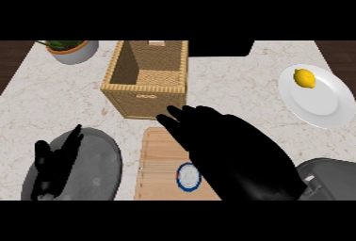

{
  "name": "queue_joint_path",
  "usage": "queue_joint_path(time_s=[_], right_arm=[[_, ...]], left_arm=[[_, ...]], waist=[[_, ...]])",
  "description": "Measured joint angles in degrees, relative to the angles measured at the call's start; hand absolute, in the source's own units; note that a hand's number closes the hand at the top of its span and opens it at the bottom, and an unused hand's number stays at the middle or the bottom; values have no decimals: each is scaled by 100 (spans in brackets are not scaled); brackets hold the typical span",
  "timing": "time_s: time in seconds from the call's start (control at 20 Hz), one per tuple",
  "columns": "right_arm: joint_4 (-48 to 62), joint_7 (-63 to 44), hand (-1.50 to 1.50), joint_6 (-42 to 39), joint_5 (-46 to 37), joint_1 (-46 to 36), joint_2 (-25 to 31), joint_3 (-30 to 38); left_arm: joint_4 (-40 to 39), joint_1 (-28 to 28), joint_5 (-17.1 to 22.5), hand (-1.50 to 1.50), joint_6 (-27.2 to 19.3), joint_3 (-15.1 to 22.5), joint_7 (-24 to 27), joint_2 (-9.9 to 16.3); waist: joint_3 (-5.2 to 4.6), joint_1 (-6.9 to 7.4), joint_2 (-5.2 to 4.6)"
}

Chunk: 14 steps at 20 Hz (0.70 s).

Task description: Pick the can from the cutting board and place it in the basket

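Observation:
A can with a white top and blue rim stands on the wooden cutting board at the lower middle, partly hidden by my right hand. My right hand hovers over the board with fingers straight, pointing toward the wicker basket, and holds nothing. The can sits just left of its palm. The basket stands beyond the board, its inside bare as far as I see. My left hand rests open at the lower left, fingers up.
A white plate with a lemon lies at the right. A potted plant stands at the back left. A dark object sits behind the basket.

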<state>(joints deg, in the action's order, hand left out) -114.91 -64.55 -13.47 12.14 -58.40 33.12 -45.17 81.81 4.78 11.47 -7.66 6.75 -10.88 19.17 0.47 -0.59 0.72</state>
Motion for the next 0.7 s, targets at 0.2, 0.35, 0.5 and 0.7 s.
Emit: queue_joint_path(time_s=[0.2,0.35,0.5,0.7], right_arm=[[152,128,-150,103,-418,252,-64,-287],[306,99,-150,215,-748,437,-276,-667],[472,191,-150,304,-1043,680,-390,-870],[537,245,-150,354,-1410,974,-509,-1025]], left_arm=[[-50,-26,-22,0,58,-35,43,-1],[-25,-33,-63,0,31,-28,-23,-21],[72,46,-112,0,11,-12,6,-54],[84,72,-101,0,90,-44,-10,-51]], waist=[[6,20,-10],[5,29,-11],[6,48,-15],[9,47,-17]])
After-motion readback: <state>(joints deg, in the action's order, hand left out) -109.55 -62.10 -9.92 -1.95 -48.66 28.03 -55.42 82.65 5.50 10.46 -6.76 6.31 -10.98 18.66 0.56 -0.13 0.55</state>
